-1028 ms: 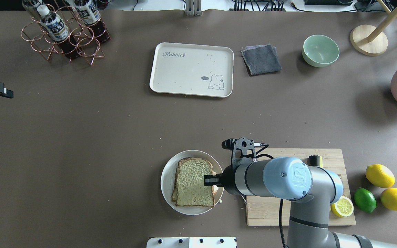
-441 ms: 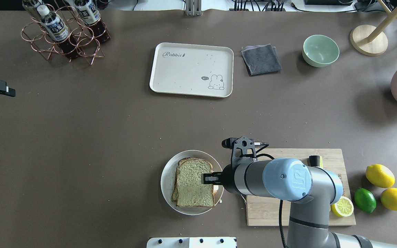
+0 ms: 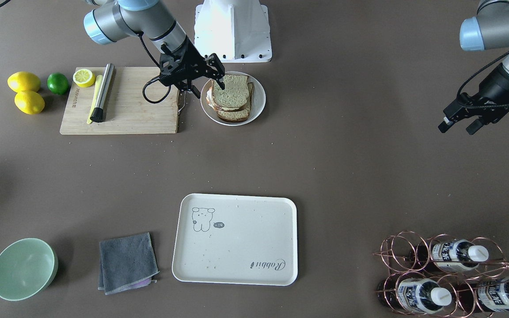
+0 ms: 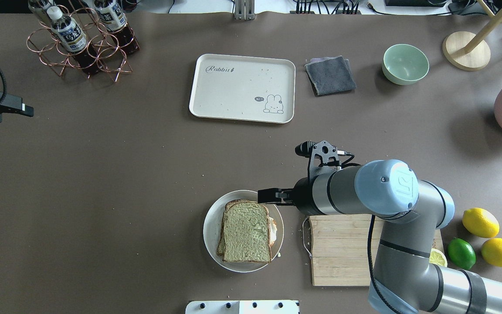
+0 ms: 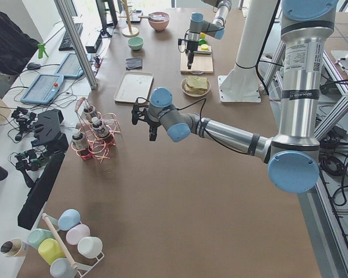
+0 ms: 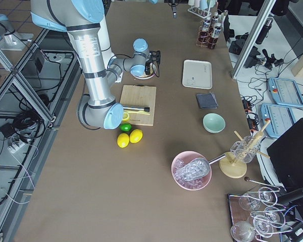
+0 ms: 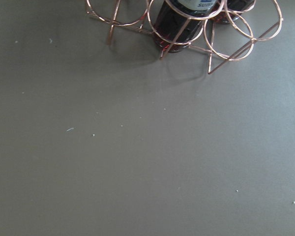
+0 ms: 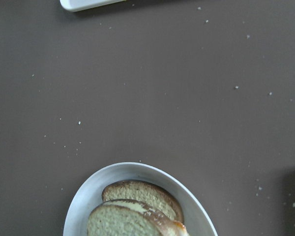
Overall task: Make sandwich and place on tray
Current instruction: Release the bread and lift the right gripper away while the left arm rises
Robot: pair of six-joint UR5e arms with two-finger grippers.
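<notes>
Overhead exterior, right claw point(image 4: 262, 196): we see it hanging over the far right rim of the plate point(image 4: 211, 226). It is beside the bread, not on it.
right claw, opening: in the front-facing view we see its two fingers point(image 3: 222, 84) spread, with a gap between them. They pinch nothing.
sandwich point(image 4: 245, 232): it lies on the round white plate. We count two slices stacked, the top one slightly skewed over the lower. A bit of egg white point(image 4: 273, 232) peeks out on the side toward the cutting board point(image 4: 342, 257).
tray point(image 4: 233, 98): it sits across the table, well apart from the plate, with a few crumbs on it. A grey cloth point(image 4: 330, 75) lies just beside it.
left claw point(image 3: 457, 126): we see its fingers spread and holding nothing. It hangs over bare table at the far end from the plate.
copper rack point(image 3: 440, 274): it holds bottles. In our left wrist view its edge shows at the top, above plain tabletop.
cutting board: it is just beside the plate, partly under the right arm.
</notes>
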